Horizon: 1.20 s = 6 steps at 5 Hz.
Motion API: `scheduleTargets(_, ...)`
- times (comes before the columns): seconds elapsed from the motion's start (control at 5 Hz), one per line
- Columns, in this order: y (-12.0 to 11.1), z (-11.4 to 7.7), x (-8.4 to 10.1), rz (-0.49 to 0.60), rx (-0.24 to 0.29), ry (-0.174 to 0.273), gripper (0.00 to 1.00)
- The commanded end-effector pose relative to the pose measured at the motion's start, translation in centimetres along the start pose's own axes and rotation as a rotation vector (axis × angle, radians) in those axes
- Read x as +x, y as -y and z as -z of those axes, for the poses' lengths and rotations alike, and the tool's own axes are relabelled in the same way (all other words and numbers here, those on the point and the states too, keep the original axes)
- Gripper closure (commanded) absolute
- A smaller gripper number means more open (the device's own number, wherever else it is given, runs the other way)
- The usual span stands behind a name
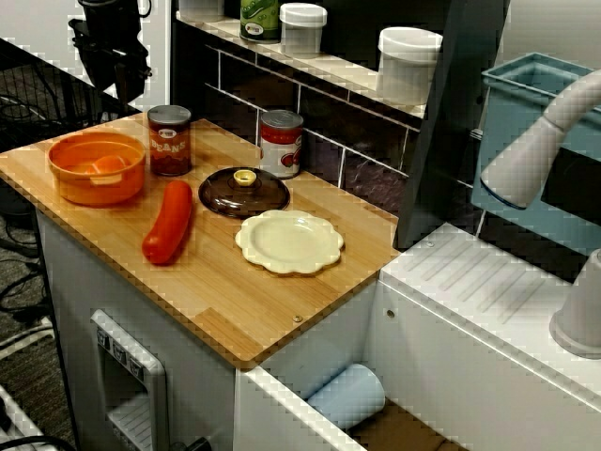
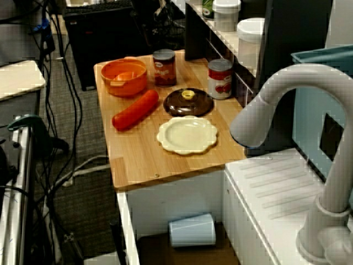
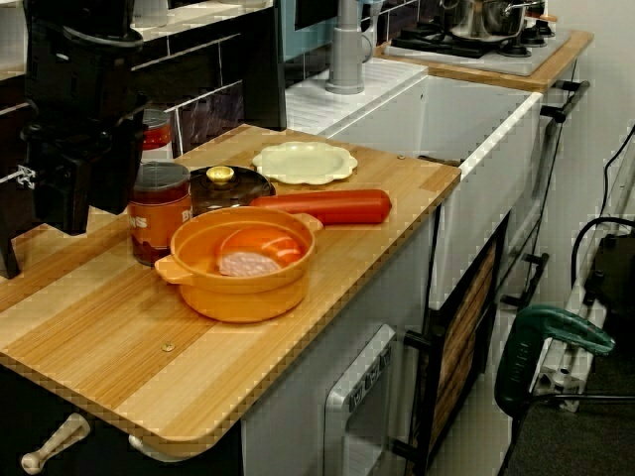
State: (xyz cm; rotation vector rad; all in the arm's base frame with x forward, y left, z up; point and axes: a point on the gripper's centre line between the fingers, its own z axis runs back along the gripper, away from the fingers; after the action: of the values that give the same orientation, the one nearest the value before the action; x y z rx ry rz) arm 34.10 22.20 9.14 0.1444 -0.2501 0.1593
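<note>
One orange pot (image 3: 238, 288) stands nearest on the wooden counter (image 3: 119, 367); just behind the pot stands one beans can (image 3: 159, 211), and the black gripper (image 3: 67, 208) hangs close beside that can; I cannot tell whether its jaws are apart or closed; also behind the pot lie one red sausage (image 3: 322, 206) and one brown lid (image 3: 228, 186); farther behind it sit one cream plate (image 3: 305, 162) and a second can (image 3: 154, 134), making two cans.
</note>
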Motion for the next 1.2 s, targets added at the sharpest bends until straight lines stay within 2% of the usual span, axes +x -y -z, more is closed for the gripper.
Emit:
scheduleTargets(0.0,-0.4,-1.0,0.3,0.022,0.035,0.037,1.0)
scheduleTargets(0.6,1.6,0.8,0.5,0.068,0.032,-0.001,1.0)
scheduleTargets(0.8,2.3,0.9,0.8,0.087,-0.001,-0.025,1.0)
scheduleTargets(1.0,2.7,0.6,1.0,0.091,-0.067,-0.048,1.0)
